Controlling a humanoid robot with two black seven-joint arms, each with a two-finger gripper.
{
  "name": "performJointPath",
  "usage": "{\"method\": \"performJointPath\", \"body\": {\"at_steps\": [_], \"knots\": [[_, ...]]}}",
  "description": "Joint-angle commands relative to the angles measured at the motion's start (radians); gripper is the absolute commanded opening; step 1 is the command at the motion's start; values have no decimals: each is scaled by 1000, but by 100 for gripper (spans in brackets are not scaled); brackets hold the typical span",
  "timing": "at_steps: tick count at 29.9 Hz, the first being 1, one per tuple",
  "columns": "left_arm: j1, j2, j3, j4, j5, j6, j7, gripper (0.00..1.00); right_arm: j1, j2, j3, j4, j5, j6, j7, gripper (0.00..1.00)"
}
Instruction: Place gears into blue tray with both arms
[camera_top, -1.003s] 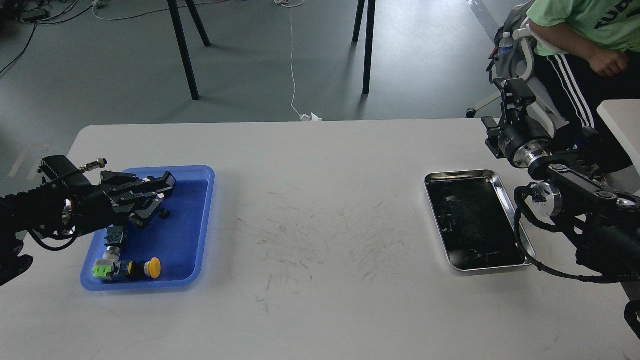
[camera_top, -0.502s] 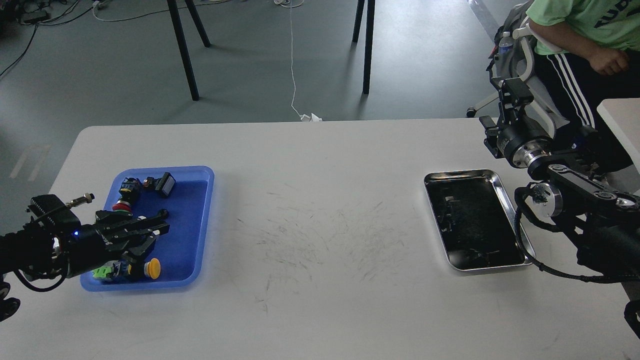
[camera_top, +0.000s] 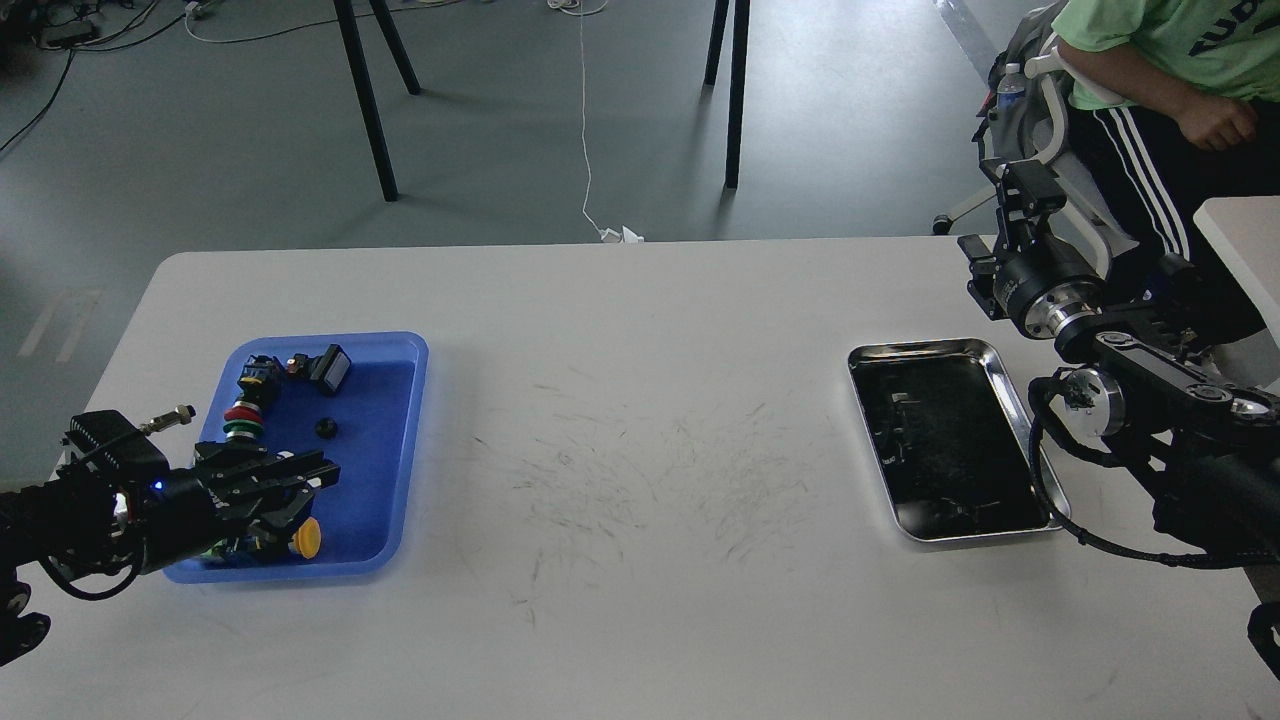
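One small gear (camera_top: 325, 428) lying loose in the blue tray (camera_top: 400, 440) – teeth too tiny to see. Left gripper (camera_top: 300, 478) over the tray's near end, covering the switches (camera_top: 300, 538); fingers dark, cannot tell. Right gripper (camera_top: 1022, 190) beyond the steel tray (camera_top: 1010, 385), also unclear.

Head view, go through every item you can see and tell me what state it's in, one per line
Blue tray: flat on the table, holding parts.
Gear: lying loose in the blue tray, untouched.
Push-button switches: lying in the blue tray.
Steel tray: flat on the table, no parts visible.
Left claw: above the tray's near end, fingers unclear.
Right claw: raised off the table edge, grip unclear.
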Motion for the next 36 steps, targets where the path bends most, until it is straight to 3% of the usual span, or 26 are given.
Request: {"method": "performJointPath", "body": {"at_steps": [1,9,12,18,23,36], "knots": [[0,-12,3,12,0,0,0,22,-1,-2,0,1,0,0,-2,97],[-2,-12,1,27,-1,0,0,32,-2,0,0,0,0,0,-2,97],[-3,-9,1,27,-1,0,0,48,-2,0,0,0,0,0,0,97],[-3,-4,-5,27,-47,3,0,71,-1,0,0,0,0,0,-2,97],[-24,14,-28,27,-187,-2,0,79,-1,0,0,3,0,0,0,97],[-176,42,-39,16,-653,-60,0,85,7,-3,0,18,0,0,0,97]]}}
